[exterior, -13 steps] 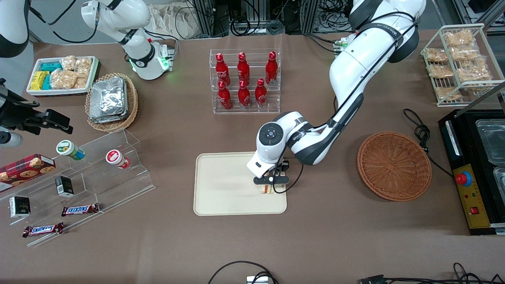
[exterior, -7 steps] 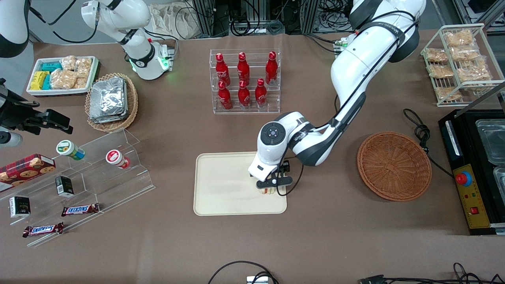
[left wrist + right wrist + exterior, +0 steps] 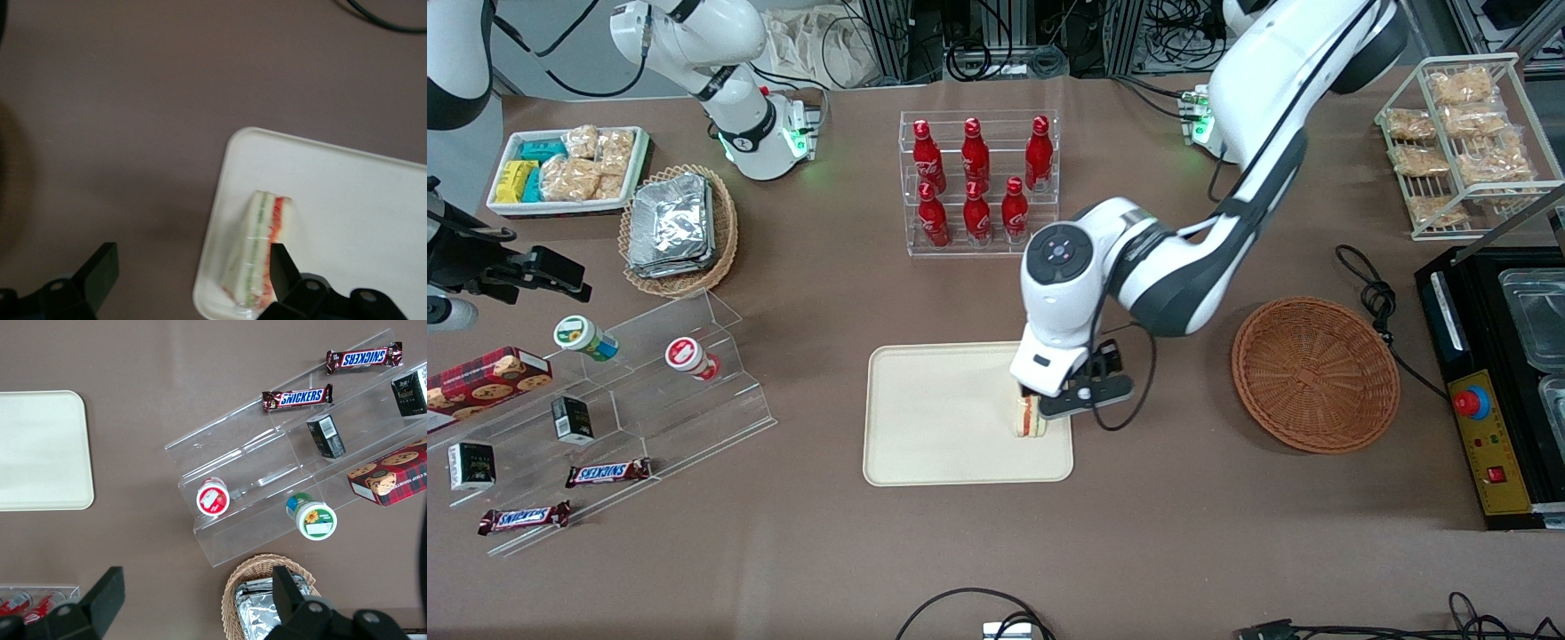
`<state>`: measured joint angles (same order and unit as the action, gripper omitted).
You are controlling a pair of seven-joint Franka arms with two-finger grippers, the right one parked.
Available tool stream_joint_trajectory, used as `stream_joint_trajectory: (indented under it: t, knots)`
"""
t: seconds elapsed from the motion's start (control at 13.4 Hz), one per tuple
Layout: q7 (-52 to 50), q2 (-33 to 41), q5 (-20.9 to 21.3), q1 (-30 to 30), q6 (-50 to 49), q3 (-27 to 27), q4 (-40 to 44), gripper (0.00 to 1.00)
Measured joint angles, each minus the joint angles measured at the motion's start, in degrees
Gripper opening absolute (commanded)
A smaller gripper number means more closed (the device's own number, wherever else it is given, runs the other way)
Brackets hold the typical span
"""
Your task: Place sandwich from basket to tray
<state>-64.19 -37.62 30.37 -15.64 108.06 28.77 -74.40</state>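
Note:
The sandwich (image 3: 1030,418) (image 3: 261,250) lies on the cream tray (image 3: 934,418) (image 3: 360,200), close to the tray's edge nearest the basket (image 3: 1314,373). Its red, white and green layers face up. My left gripper (image 3: 1060,402) (image 3: 190,267) hovers above that tray edge, open and holding nothing. One finger (image 3: 283,267) is over the sandwich's red side, the other finger (image 3: 100,267) is over bare table beside the tray. The round reddish-brown basket holds nothing and stands toward the working arm's end. The tray (image 3: 40,453) also shows in the right wrist view.
A clear rack of red bottles (image 3: 978,182) stands farther from the front camera than the tray. A clear stepped shelf (image 3: 649,391) with snacks is toward the parked arm's end. A black machine (image 3: 1498,382) and a wire rack of bagged snacks (image 3: 1463,133) sit past the basket.
The gripper has let go of the sandwich, which now rests on the tray. The arm has risen and swung a little toward the basket.

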Motion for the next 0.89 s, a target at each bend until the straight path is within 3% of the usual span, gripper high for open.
stream_joint_trajectory:
  t: [0.37, 0.89]
  knots:
    - [1.2, 7.5, -1.2, 7.6, -6.4, -0.1, -0.1, 1.00]
    - [15.1, 13.5, -11.6, 16.3, -10.1, -0.2, -0.1, 1.00]
